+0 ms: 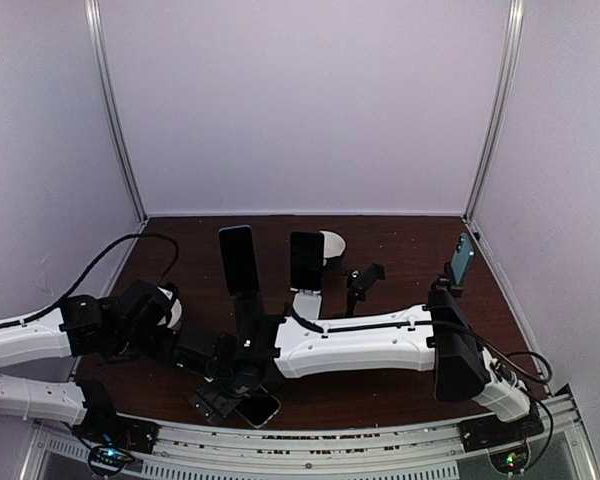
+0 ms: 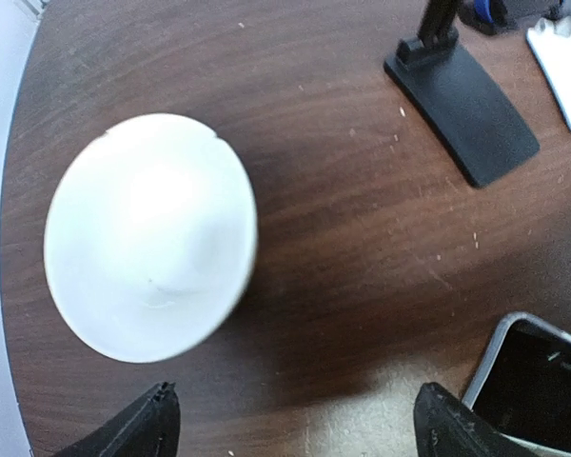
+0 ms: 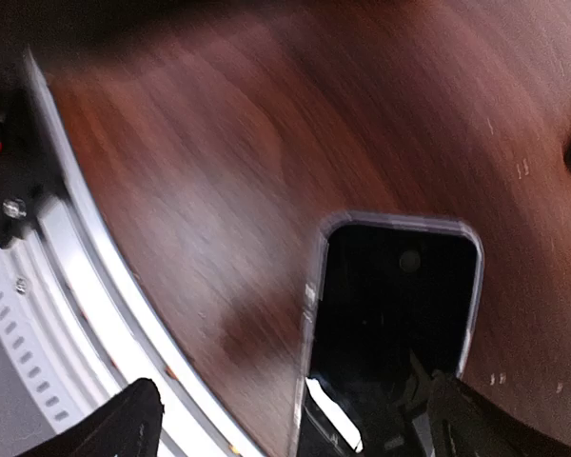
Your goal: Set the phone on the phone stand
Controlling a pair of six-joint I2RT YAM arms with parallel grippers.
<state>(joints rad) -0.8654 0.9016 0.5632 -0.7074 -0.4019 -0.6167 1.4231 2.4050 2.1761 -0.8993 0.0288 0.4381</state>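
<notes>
A black phone in a clear case (image 1: 261, 408) lies flat on the dark wood table near its front edge. It fills the lower middle of the right wrist view (image 3: 390, 314). My right gripper (image 1: 242, 385) hangs just above it, open and empty (image 3: 305, 424), with the fingers either side of the phone's near end. My left gripper (image 1: 166, 310) is open and empty (image 2: 300, 424) over bare table, next to a white round dish (image 2: 147, 238). An empty black stand (image 1: 362, 278) sits mid-table.
Two phones stand upright on stands at the back (image 1: 238, 260) (image 1: 305, 258), and another at the right (image 1: 463, 258). A black stand base (image 2: 466, 105) and a phone corner (image 2: 533, 381) show in the left wrist view. The metal table rail (image 3: 86, 314) runs close to the phone.
</notes>
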